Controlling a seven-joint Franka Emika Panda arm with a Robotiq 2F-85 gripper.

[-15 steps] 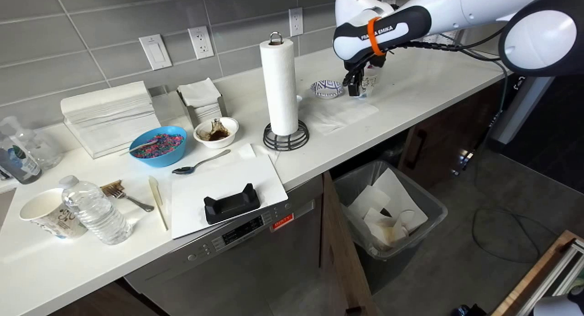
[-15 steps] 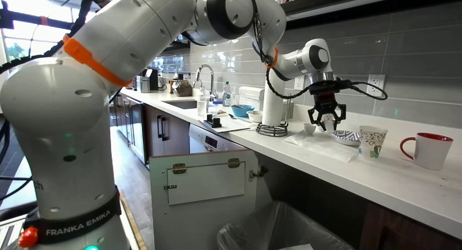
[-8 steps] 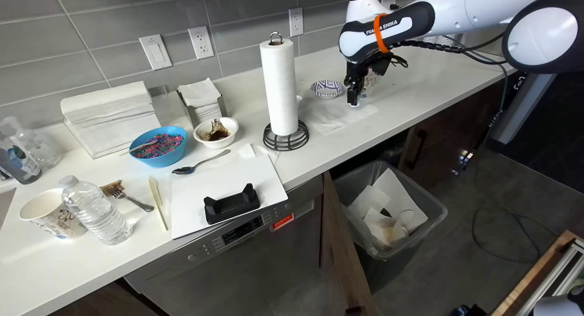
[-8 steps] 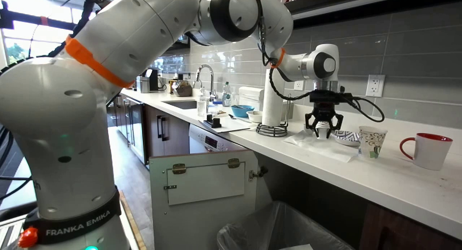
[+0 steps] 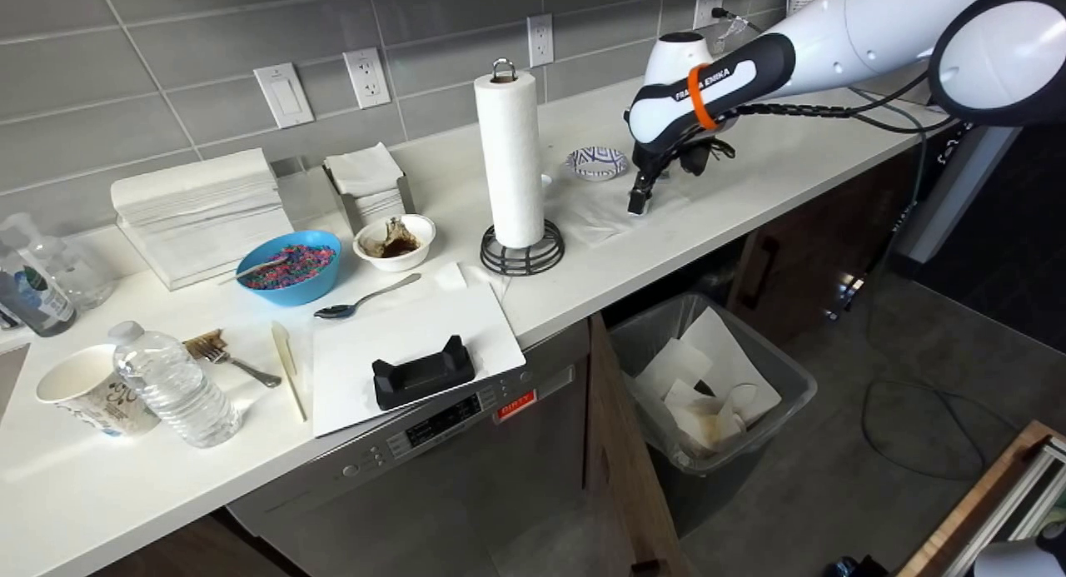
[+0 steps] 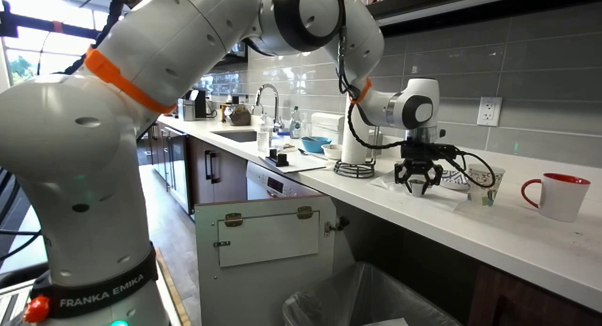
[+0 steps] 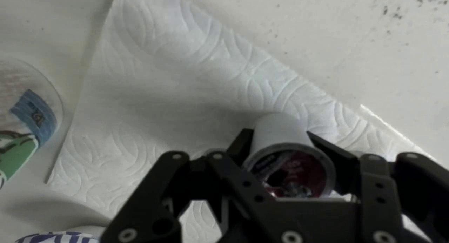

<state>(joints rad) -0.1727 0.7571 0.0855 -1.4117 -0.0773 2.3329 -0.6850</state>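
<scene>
**Pincer (image 6: pixel 417 189) clamped on a small white pod (image 7: pixel 283 137)**

It grips the pod from both sides — dark-red lid (image 7: pixel 305 170) (torn, by the look of it) facing up — over a paper towel (image 7: pixel 158 85) on the counter (image 6: pixel 517 232). Beside the towel stand a patterned bowl (image 5: pixel 596 163) and a paper cup (image 6: pixel 482 175); farther out — a red-lined mug (image 6: pixel 562 199).

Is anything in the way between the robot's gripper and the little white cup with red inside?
No, nothing visible. In the wrist view, the gripper holds the little white cup, with its black fingers against both sides.
</scene>
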